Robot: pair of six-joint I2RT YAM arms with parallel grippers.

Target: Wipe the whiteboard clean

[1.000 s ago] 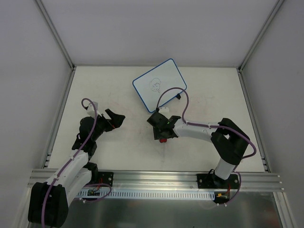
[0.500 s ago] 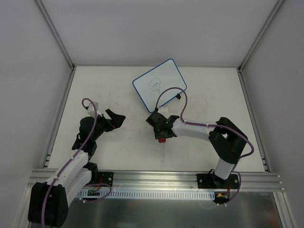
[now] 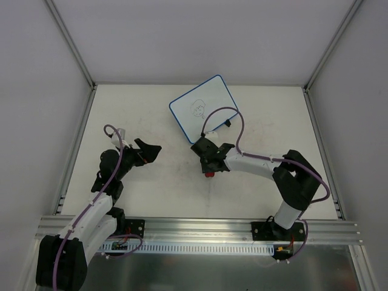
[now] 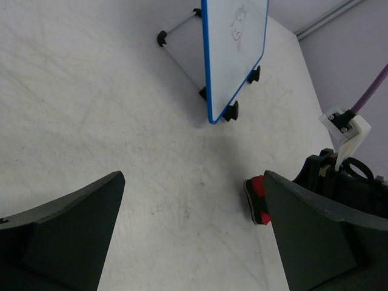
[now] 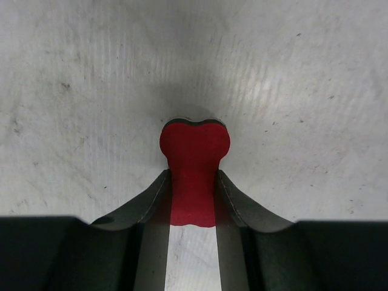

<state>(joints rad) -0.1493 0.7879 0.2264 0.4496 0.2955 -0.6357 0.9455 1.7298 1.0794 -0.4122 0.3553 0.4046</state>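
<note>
The whiteboard (image 3: 203, 108), white with a blue rim, black feet and a black doodle, stands tilted at the back middle of the table; it also shows in the left wrist view (image 4: 233, 48). My right gripper (image 3: 210, 168) is shut on the red bone-shaped eraser (image 5: 194, 167), just in front of the board and low over the table; the eraser also shows in the left wrist view (image 4: 259, 200). My left gripper (image 3: 151, 151) is open and empty, left of the eraser, its fingers (image 4: 66, 233) wide apart.
The table (image 3: 151, 188) is off-white with faint scuffs, walled by grey panels at the back and sides. A metal rail (image 3: 194, 227) runs along the near edge. The purple cable (image 3: 227, 118) of my right arm loops over the board's front corner.
My right gripper has moved slightly up and toward the whiteboard with the eraser in it. The left arm has barely moved.
</note>
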